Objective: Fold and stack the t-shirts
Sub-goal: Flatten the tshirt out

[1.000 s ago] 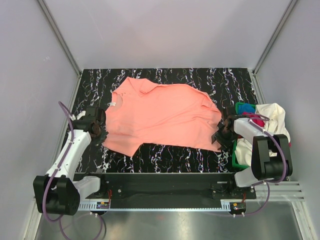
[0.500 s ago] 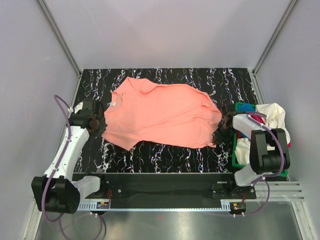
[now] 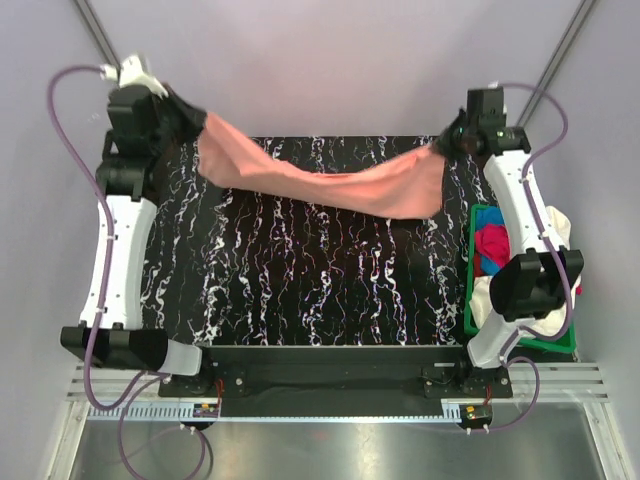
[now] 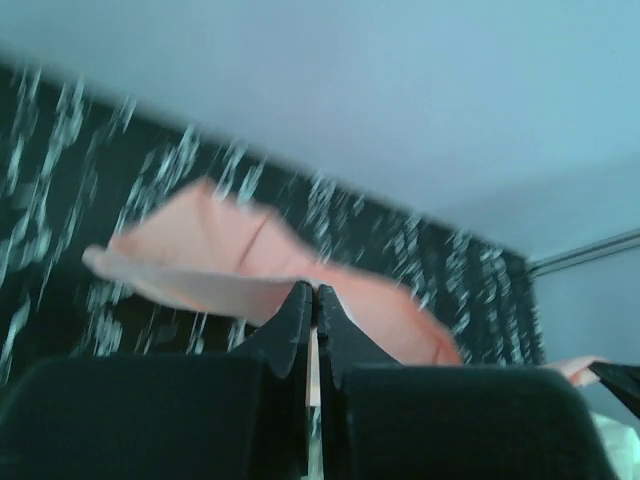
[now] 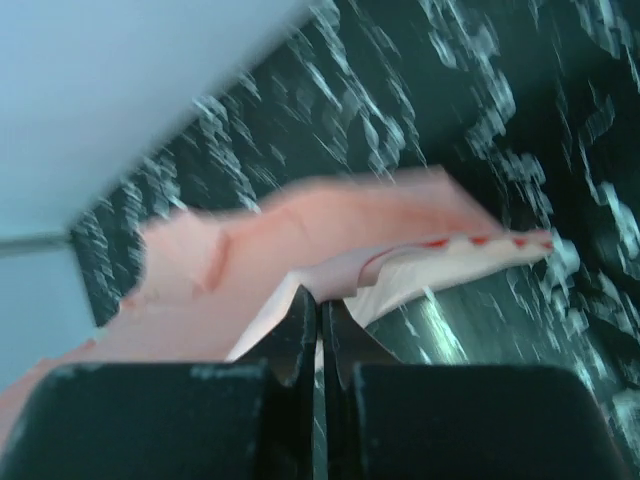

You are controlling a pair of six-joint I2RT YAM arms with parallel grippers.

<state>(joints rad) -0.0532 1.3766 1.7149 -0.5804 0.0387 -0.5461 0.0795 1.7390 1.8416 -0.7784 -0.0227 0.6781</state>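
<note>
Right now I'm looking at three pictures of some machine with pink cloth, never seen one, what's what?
Two robot arms are bolted at the near edge of a black marbled table. The big picture looks down from above; the other two come from a camera on each wrist. The left tool and the right tool are both shut on the salmon-pink t-shirt, holding it stretched in the air between them. At the right, a green basket holds other shirts.

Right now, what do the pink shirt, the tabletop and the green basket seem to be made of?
Salmon-pink t-shirt: soft matte cloth, probably cotton knit; it sags and creases in mid-air. Tabletop: hard, smooth black surface with white marble-like veining, possibly a printed laminate. Green basket: likely rigid plastic, judging by its straight, even-coloured rim.
</note>
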